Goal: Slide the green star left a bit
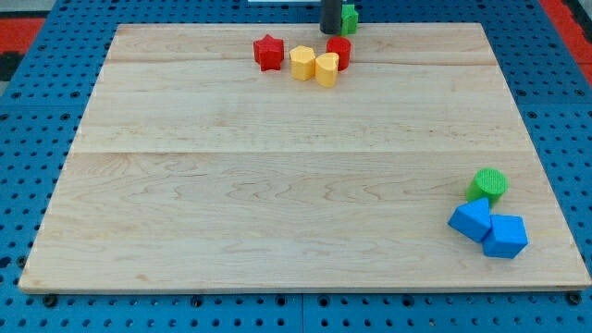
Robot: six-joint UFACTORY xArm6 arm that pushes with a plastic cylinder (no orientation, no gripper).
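Camera view, wooden board (277, 185) on blue pegboard (37, 111).

Key relation, top edge, right of centre: dark rod with my tip (330, 32) touching, or nearly touching, the left flank of the green star (350, 17); star therefore to the view's right of the tip, half hidden behind the rod, at the very top margin of the board or just beyond it. Star shape hard to confirm from the visible sliver; no long axis discernible. Judged consequence: tip on the wrong side for a leftward push; passage round to the star's right flank required first, with little room at the board's edge. No gripper fitted; only a plain rod end, nothing held.

Count, left to right:
- Upper cluster, four blocks: red star (268, 52); yellow hexagon-like block (302, 62); yellow heart-like block (326, 69), touching its yellow neighbour; red rounded block (339, 51), behind the yellow pair and just below the tip.
- Top edge: one green star, as above.
- Lower right cluster, three blocks: blue block (471, 220); green cylinder (488, 185), above it; blue cube-like block (505, 236), touching the first blue block.

Totals: two red, two yellow, two green, two blue; eight blocks.

Judged risk: red rounded block close below the likely path of a leftward slide.
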